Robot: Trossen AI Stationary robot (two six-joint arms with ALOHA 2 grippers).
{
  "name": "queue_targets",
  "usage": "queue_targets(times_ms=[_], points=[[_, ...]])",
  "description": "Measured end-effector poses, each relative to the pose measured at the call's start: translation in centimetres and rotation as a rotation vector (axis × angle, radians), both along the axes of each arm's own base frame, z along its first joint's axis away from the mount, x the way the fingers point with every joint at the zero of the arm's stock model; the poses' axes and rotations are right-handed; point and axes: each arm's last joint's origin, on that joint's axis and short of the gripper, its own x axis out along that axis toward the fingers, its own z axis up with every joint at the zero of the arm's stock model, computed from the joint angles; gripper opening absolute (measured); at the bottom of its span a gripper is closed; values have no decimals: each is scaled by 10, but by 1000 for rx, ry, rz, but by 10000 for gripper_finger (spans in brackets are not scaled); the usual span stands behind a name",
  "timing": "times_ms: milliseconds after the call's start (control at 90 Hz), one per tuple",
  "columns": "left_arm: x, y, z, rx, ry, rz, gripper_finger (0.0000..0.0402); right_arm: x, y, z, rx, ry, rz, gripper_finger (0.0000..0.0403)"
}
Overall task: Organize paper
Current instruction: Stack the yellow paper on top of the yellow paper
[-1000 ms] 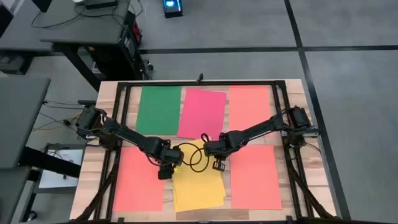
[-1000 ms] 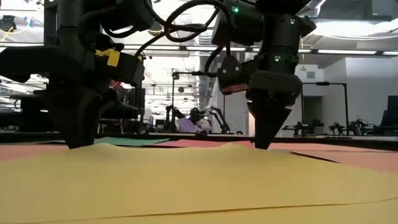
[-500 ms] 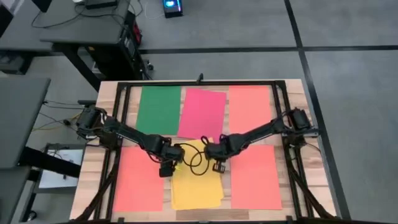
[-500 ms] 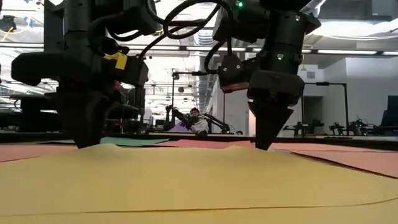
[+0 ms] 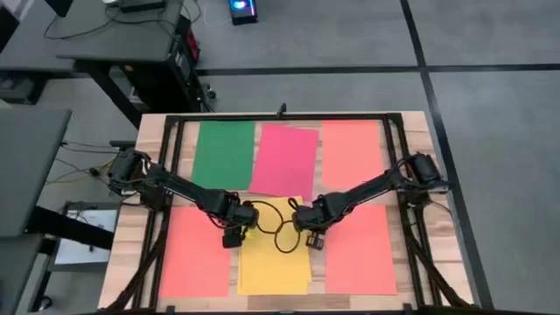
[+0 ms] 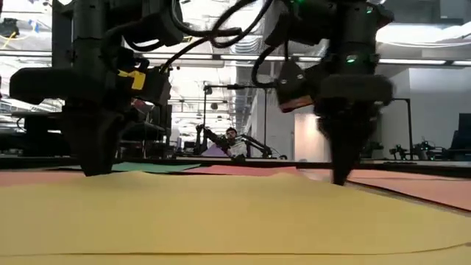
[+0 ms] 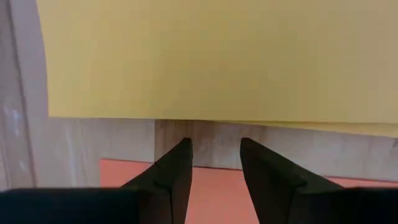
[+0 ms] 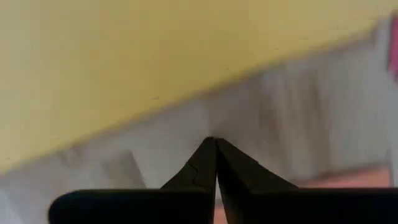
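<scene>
The yellow paper (image 5: 274,254) lies flat at the table's near middle, square to the edges. Around it lie a green sheet (image 5: 224,153), a pink-red one (image 5: 285,159) and three orange ones (image 5: 352,150), (image 5: 194,258), (image 5: 360,249). My left gripper (image 7: 214,144) is open, low over the bare wood just off the yellow sheet's left edge (image 7: 186,117). My right gripper (image 8: 215,142) is shut, low over the wood strip off the yellow sheet's right edge (image 8: 155,99). Whether either fingertip rests on the table I cannot tell.
A black frame (image 5: 280,116) runs around the table's work area. Both arms reach inward from the left and right sides, with looped cables (image 5: 278,229) over the yellow sheet's far end. A dark desk (image 5: 131,52) stands beyond the far left corner.
My right gripper has moved toward the table's right and near edges, off the yellow sheet's far right part onto bare wood. The yellow sheet has turned from askew to square with the table and shifted slightly left.
</scene>
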Motion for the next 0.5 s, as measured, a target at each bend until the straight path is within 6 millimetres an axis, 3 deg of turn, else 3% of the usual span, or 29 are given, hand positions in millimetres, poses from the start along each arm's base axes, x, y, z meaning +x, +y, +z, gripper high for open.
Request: queue_targets(times_ms=[244, 500], points=[[-4, -16, 5, -6, 16, 25, 120, -4, 14, 17, 11, -78, -25, 0], [-18, -69, 7, -80, -57, 27, 120, -11, 60, 16, 65, -150, 14, 0]])
